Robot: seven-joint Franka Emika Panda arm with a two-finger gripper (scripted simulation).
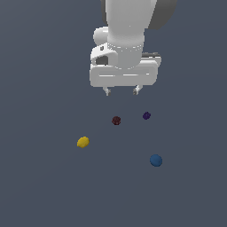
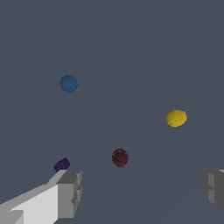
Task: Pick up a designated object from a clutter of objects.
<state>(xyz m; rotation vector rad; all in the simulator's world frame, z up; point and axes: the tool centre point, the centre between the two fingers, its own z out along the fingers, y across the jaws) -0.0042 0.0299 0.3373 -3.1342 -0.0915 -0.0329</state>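
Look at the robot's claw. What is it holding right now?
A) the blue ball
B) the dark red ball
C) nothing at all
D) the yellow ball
C, since the gripper hangs open above the floor with nothing between its fingers, while the yellow ball, the blue ball, the dark red ball and the purple one all lie apart below it.

The arm is glossy white, its rounded cylindrical wrist joined to a broad, boxy white hand with softly bevelled edges and a thin seam line across its face. A dark recess shows in the wrist housing on the exterior view's left. The gripper point(image 1: 121, 91) ends in two short, pale grey, blocky fingers point(image 2: 69, 193) with stepped, ridged pads.
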